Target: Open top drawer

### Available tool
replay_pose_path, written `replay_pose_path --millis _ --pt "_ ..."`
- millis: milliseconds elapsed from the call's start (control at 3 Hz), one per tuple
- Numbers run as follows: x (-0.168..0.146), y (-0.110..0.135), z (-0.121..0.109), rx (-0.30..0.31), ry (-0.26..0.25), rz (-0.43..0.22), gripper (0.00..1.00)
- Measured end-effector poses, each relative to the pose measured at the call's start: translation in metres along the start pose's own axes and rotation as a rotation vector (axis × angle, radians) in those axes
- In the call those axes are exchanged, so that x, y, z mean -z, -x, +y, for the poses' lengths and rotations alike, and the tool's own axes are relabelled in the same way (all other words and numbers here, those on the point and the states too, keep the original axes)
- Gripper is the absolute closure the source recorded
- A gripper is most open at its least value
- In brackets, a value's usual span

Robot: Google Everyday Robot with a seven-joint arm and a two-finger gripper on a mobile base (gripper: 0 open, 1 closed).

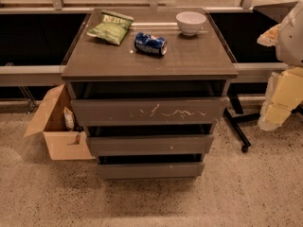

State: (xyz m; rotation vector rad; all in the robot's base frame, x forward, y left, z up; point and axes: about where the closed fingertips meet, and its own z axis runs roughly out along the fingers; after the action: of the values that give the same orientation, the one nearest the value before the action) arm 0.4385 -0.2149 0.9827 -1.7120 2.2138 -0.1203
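The top drawer (147,111) is the widest grey-brown front of the cabinet, flat and handle-less, with white squiggly scratches across its middle. A dark gap shows between its upper edge and the cabinet top (199,60). Two narrower drawer fronts (149,144) sit below it, each with a dark gap above. My gripper (278,109) is at the right edge of the view, a pale yellow and white shape hanging to the right of the cabinet at about the top drawer's height. It is apart from the drawer and touches nothing that I can see.
On the cabinet top lie a green chip bag (110,27), a blue soda can (150,43) on its side and a white bowl (191,22). An open cardboard box (59,124) stands on the floor at the left. A black wheeled stand leg (236,126) is at the right.
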Motion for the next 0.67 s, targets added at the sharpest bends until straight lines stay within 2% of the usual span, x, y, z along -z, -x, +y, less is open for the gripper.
replay_pose_path --millis 333,667 --pt "0.0 0.0 0.0 0.0 0.0 0.0 0.0" --pt "-0.014 0.0 -0.001 0.004 0.015 -0.004 0.0"
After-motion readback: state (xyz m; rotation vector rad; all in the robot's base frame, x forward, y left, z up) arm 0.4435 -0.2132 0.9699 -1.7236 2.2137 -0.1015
